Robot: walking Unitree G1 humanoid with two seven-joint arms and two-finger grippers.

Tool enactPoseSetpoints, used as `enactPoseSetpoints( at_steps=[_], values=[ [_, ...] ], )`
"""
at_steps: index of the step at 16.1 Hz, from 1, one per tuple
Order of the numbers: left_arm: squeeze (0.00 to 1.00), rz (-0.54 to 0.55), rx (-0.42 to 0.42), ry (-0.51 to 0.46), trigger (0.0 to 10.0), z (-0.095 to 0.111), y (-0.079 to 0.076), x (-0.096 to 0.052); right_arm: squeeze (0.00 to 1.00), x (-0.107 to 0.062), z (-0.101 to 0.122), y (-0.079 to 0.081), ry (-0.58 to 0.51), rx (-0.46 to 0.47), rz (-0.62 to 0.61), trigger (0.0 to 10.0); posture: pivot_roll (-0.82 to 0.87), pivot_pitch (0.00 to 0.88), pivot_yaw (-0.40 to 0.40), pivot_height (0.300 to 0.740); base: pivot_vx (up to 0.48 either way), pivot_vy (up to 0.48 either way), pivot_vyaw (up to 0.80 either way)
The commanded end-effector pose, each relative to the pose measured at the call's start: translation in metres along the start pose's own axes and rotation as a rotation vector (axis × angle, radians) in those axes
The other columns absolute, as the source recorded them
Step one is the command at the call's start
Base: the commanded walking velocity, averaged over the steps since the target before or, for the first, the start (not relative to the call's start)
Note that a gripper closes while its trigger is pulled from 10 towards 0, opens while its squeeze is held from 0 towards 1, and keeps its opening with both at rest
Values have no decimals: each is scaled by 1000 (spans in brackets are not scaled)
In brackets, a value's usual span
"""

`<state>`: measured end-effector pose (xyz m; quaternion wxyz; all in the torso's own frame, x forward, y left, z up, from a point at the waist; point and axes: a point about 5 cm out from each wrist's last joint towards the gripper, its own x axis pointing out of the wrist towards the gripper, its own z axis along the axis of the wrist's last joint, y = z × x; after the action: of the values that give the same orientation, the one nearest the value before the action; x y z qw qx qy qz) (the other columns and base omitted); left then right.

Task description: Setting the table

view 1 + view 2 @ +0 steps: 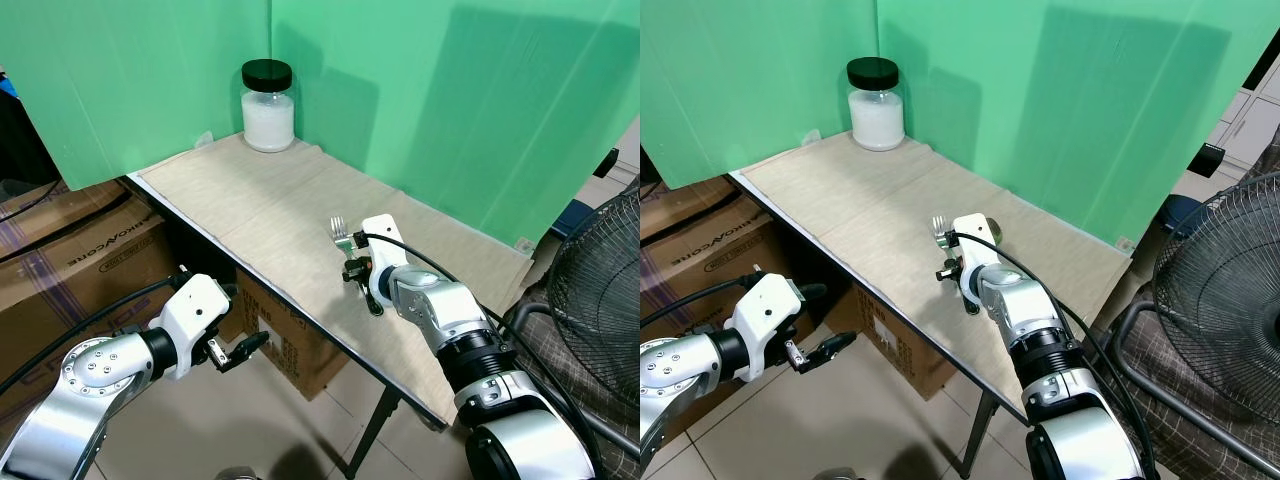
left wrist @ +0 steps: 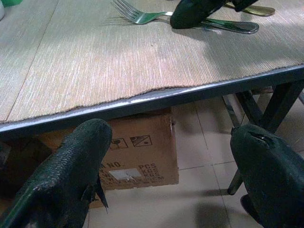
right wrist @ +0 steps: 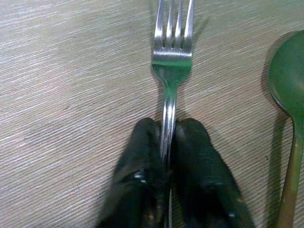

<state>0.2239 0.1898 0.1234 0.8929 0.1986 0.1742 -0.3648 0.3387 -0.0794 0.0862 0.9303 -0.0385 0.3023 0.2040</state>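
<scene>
My left claw (image 1: 243, 350) hangs a little above table height, just off the near edge (image 2: 142, 99), out over the floor. Its two black fingers (image 2: 66, 175) are spread wide apart and hold nothing. Past them, under the table, sits a cardboard box (image 2: 137, 152). More brown boxes (image 1: 80, 250) are stacked on my left side.

Up on the table, my right claw (image 3: 166, 147) is pinching the fork (image 3: 171, 57) by its handle. Both fingers press tight on it from each side. The fork lies flat on the tan cloth (image 1: 260, 210), prongs pointing away from me. A spoon (image 3: 287, 95) lies just beside the fork, not touching it.

Far back in the corner stands a jar (image 1: 268, 105) with a black lid and white stuff inside. Green walls (image 1: 450, 110) stand behind the table. A fan (image 1: 600, 290) is on my right.
</scene>
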Motion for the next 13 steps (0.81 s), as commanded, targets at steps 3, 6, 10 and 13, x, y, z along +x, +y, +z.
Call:
enactPoseSetpoints(
  at_steps=[3, 6, 10, 13],
  values=[
    [0, 1, 15, 1, 10000, 3, 2, 1, 0, 0, 0, -3, 2, 11, -12, 0, 211, 0, -69, 740, 0, 0, 0],
    [0, 3, 15, 1, 10000, 2, 2, 1, 0, -1, 4, -4, -11, 16, -10, 0, 211, 0, -71, 740, 0, 0, 0],
    [0, 31, 12, -33, 10000, 9, 6, -1, 0, -23, 34, -5, -181, 66, 57, 0, 220, 0, -78, 740, 0, 0, 0],
    [0, 138, -28, -174, 10000, 33, 11, 2, 0, -66, 59, -21, -409, 138, 66, 0, 215, 0, -75, 740, 0, 0, 0]
  ],
)
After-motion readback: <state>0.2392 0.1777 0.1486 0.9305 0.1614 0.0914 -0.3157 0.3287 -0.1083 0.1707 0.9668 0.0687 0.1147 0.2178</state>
